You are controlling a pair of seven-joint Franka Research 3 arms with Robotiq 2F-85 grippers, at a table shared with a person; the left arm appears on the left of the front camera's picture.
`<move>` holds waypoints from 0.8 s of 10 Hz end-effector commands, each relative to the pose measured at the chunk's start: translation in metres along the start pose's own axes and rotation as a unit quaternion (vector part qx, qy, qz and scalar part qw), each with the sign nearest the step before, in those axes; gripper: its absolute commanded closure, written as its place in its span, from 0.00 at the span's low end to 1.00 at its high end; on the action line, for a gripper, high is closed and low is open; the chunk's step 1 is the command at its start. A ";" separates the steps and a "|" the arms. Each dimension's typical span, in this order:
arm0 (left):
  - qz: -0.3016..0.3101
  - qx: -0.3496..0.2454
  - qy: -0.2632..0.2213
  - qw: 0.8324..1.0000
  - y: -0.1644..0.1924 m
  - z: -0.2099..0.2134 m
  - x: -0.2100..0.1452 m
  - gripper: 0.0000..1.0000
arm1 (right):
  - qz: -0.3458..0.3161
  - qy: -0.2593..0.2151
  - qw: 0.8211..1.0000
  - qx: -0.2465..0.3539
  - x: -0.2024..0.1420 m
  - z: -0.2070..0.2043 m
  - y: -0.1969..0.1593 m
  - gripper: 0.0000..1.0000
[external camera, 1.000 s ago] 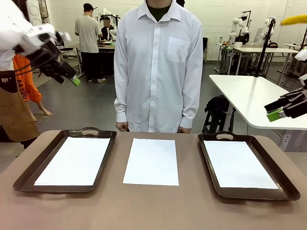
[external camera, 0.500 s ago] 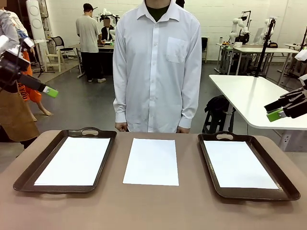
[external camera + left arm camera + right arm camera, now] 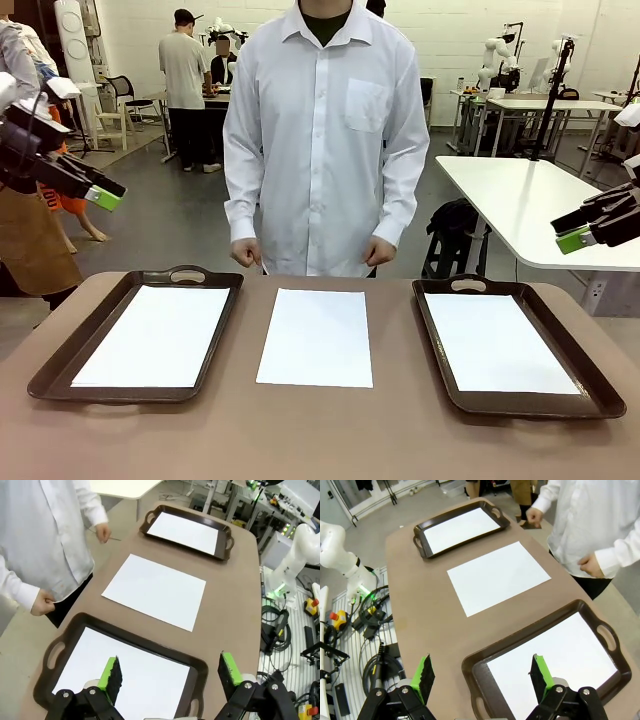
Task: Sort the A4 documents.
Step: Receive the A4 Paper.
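Since each sheet is thin paper, I judge it light, limp and flush to its surface: a pinch from above would likely slip, so a free edge or corner seems the place to take hold. Left to right: left gripper (image 3: pixel 105 193) raised, jaws wide, grasping nothing; 1 sheet (image 3: pixel 155 335) in the left tray (image 3: pixel 60 352); 1 middle sheet (image 3: pixel 317 336) bare on the table (image 3: pixel 320 440), near the person (image 3: pixel 325 140); 1 sheet (image 3: pixel 497 342) in the right tray (image 3: pixel 590 372); right gripper (image 3: pixel 574 236) raised, jaws wide, empty. All 3 plain white, blank, flat.
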State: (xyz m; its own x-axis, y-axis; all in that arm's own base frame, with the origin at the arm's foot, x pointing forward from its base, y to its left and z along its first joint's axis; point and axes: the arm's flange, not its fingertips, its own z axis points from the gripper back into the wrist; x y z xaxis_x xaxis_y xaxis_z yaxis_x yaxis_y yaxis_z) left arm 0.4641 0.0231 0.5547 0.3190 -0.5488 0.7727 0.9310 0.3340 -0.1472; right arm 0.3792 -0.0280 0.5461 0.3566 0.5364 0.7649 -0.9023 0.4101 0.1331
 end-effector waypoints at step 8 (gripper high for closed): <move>0.010 0.024 0.034 0.999 -0.003 -0.018 0.017 0.00 | -0.002 0.003 1.000 0.000 -0.001 -0.001 0.000 0.00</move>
State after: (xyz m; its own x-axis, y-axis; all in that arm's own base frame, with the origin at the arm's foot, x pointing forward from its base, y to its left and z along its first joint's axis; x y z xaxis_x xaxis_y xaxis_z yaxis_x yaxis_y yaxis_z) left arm 0.4708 -0.0006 0.5575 0.3655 -0.5841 0.7247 0.9087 0.3927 -0.1417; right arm 0.3792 -0.0280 0.5461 0.3565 0.5365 0.7649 -0.9023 0.4100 0.1331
